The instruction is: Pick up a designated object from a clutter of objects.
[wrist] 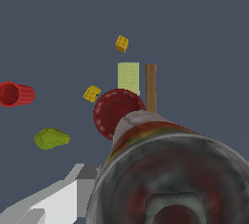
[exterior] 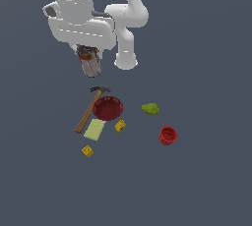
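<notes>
- The gripper (exterior: 88, 52) is seen clamped on the can (exterior: 90, 63), which hangs below the white hand, lifted clear of the surface and tilted a little.
- In the wrist view the can (wrist: 160, 169) fills the near field, grey end toward the camera; one pale finger (wrist: 58, 198) is seen beside it. How wide the jaws stand is hidden by the can.
- No table edges or corners are shown; places are therefore given by neighbours.
- One can is counted, held above and well apart from the rest.
- One hammer (exterior: 91, 109) lies nearest beneath it, its dark head toward the arm, its wooden handle running away from it.
- One red bowl (exterior: 108, 108) is set just beside the hammer's handle.
- One pale green rectangle (exterior: 94, 129) lies flat near the handle's end.
- Two yellow blocks are counted: one (exterior: 120, 126) just beside the bowl, the other (exterior: 87, 151) beyond the rectangle.
- One pear (exterior: 150, 108) lies on the exterior view's right of the bowl.
- One red cup (exterior: 168, 135) sits beyond the pear, well apart from the bowl.
</notes>
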Controlling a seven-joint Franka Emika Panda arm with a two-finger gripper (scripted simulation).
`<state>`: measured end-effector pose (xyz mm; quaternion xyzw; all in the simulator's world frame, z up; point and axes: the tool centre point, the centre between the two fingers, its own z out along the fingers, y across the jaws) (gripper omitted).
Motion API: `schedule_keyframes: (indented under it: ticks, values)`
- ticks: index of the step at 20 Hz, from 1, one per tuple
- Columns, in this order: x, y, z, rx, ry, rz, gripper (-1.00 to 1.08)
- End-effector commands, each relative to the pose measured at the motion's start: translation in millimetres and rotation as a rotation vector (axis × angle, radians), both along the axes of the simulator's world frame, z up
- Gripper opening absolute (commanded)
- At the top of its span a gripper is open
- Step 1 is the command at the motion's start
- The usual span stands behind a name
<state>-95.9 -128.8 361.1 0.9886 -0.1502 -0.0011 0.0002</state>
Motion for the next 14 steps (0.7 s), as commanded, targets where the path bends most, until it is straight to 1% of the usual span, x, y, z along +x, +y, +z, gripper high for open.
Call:
schedule_keyframes:
  ticks: [1, 8, 14]
  values:
    - [-0.2, -2.1, 19.8, 0.0, -0.002, 0.001, -1.0]
    - [0.5, -6.1, 52.6, 0.0, -0.002, 0.001, -1.0]
    - [1.1, -7.3, 61.3, 0.0, -0.002, 0.001, -1.0]
